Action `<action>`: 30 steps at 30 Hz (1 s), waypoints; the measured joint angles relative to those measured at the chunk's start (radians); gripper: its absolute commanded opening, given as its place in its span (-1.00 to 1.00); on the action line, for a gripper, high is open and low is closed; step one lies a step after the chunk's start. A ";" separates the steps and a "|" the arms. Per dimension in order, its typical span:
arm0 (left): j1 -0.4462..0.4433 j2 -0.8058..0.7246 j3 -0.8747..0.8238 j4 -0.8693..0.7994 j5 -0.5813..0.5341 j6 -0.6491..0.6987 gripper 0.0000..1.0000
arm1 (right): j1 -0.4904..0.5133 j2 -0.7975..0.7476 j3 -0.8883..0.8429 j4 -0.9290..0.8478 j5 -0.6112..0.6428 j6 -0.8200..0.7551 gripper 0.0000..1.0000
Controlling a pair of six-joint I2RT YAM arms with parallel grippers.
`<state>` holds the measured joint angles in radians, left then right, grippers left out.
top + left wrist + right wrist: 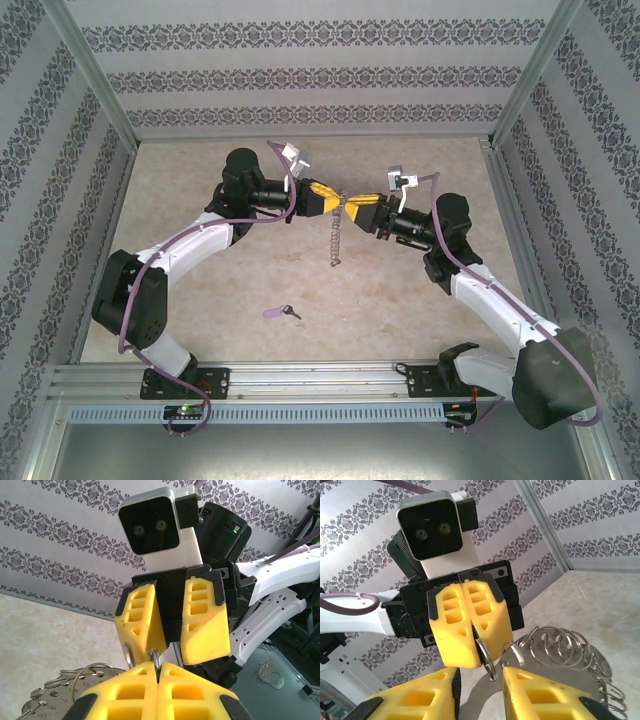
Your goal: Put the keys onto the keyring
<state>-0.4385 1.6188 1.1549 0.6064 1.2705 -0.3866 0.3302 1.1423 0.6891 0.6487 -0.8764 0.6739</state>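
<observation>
Beige tabletop: key loose, keyring between left tool and right tool.

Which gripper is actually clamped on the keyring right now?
The left gripper: its fingers are shut on the keyring, while the right gripper's fingers stand apart.

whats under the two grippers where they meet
The keyring hangs there, a flat metal plate with rings around its edge above the table, pinched by the left gripper. Its clamped part is covered by the fingers.
</observation>
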 measured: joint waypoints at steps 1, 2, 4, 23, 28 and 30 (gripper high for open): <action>0.000 0.000 0.000 0.005 0.002 -0.003 -1.00 | 0.000 0.003 0.002 0.001 0.000 0.000 -0.40; 0.000 0.001 0.000 0.006 0.003 -0.005 -1.00 | 0.000 0.006 0.003 0.005 0.000 0.000 -0.40; 0.000 0.003 0.000 0.009 0.006 -0.009 -1.00 | 0.000 0.014 0.005 0.011 0.000 0.000 -0.40; 0.000 0.011 0.000 0.015 0.011 -0.024 -1.00 | 0.008 0.060 0.039 0.029 -0.025 -0.002 -0.91; 0.002 0.013 0.003 0.003 0.008 -0.026 -1.00 | 0.008 0.065 0.042 0.030 -0.031 -0.024 -1.00; 0.002 0.013 0.006 -0.016 0.000 -0.019 -0.74 | 0.008 0.068 0.042 0.029 -0.029 -0.030 -1.00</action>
<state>-0.4366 1.6318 1.1606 0.5900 1.2709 -0.4061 0.3378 1.2106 0.7311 0.6781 -0.9058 0.6437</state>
